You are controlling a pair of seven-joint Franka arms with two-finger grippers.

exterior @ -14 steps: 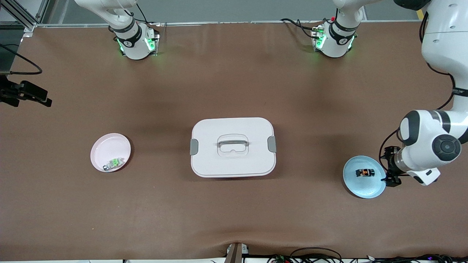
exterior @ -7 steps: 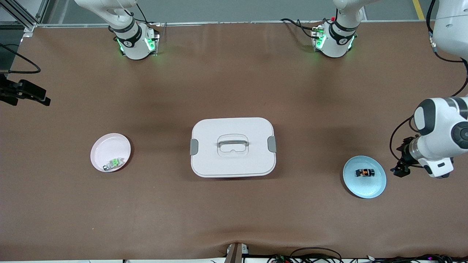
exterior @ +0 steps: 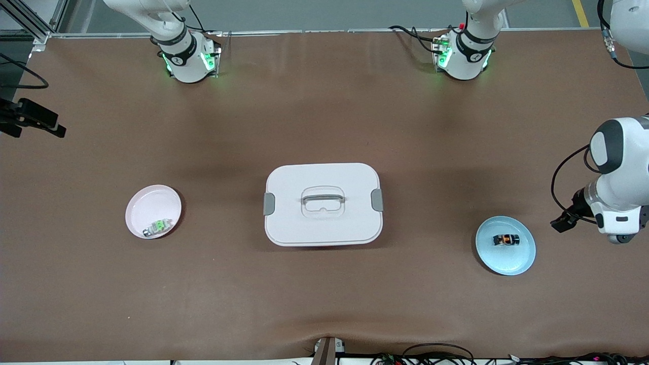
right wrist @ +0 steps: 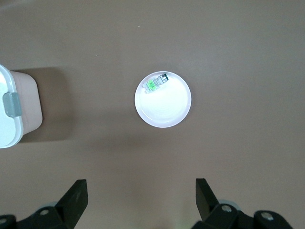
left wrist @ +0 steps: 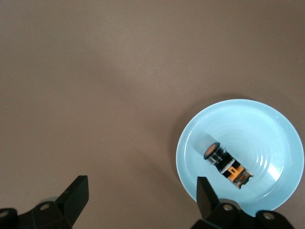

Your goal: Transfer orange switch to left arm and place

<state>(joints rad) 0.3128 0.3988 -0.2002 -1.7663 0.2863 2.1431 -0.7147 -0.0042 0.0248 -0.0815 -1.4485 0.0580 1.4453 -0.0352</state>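
The orange switch (exterior: 507, 240) lies on its side in a light blue plate (exterior: 513, 259) toward the left arm's end of the table. In the left wrist view the orange switch (left wrist: 228, 166) shows its orange face and lies in the blue plate (left wrist: 267, 129). My left gripper (exterior: 562, 223) is open and empty over bare table beside that plate; it also shows in the left wrist view (left wrist: 140, 191). The white box (exterior: 323, 204) stands mid-table with its lid on. My right gripper (right wrist: 141, 191) is open and empty, high over the table near a pink plate (right wrist: 164, 107).
The pink plate (exterior: 153, 208) toward the right arm's end holds a green-and-silver switch (exterior: 156, 226), which also shows in the right wrist view (right wrist: 156, 82). A corner of the box (right wrist: 12, 107) shows in the right wrist view. Cables run along the table's near edge.
My left gripper has drawn away from the blue plate's edge toward the left arm's end of the table, still open. The orange switch, plates and box have not moved.
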